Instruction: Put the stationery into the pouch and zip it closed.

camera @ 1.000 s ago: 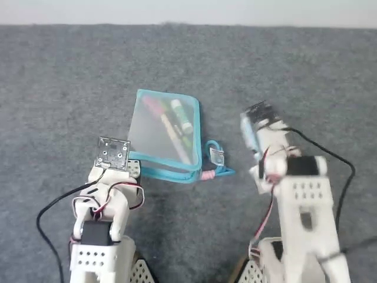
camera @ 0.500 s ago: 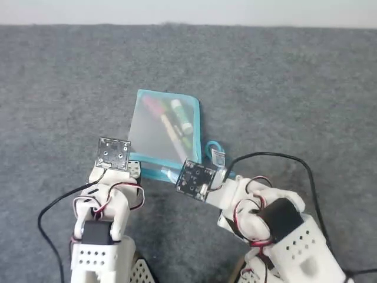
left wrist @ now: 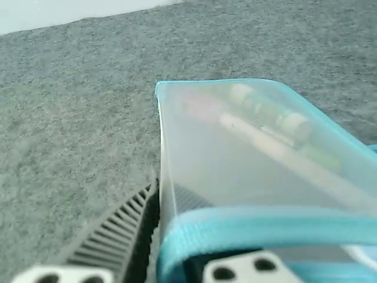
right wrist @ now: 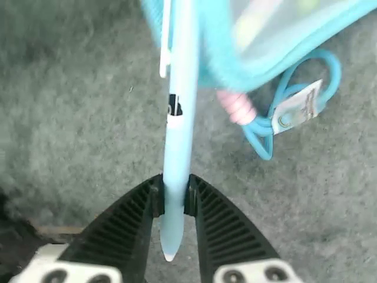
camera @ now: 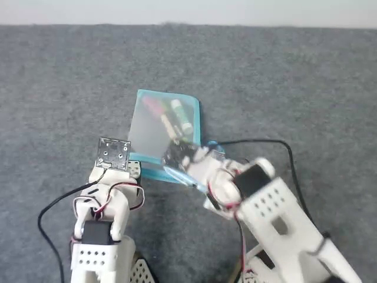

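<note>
A translucent pouch [camera: 154, 127] with teal trim lies on the grey carpet, holding a green marker [camera: 181, 116], a pink pen and a yellow pencil. My left gripper [camera: 140, 168] is shut on the pouch's near teal zip edge [left wrist: 253, 227]. My right gripper [right wrist: 175, 190] is shut on a light-blue pen [right wrist: 178, 112], gripped near one end. The pen's far end reaches the pouch's zip edge [right wrist: 206, 47]. In the high view the pen [camera: 187, 178] lies along the pouch's near edge. The pink zip pull [right wrist: 235, 106] lies beside the pen.
A teal cord loop with a small tag [right wrist: 297, 106] trails from the pouch's corner onto the carpet [camera: 283, 76]. A black cable [camera: 265, 143] arcs over the right arm. Open carpet stretches behind and to both sides.
The right arm swung in from the right with the pen and brought the pen to the pouch's near edge. The left arm and pouch stayed put.
</note>
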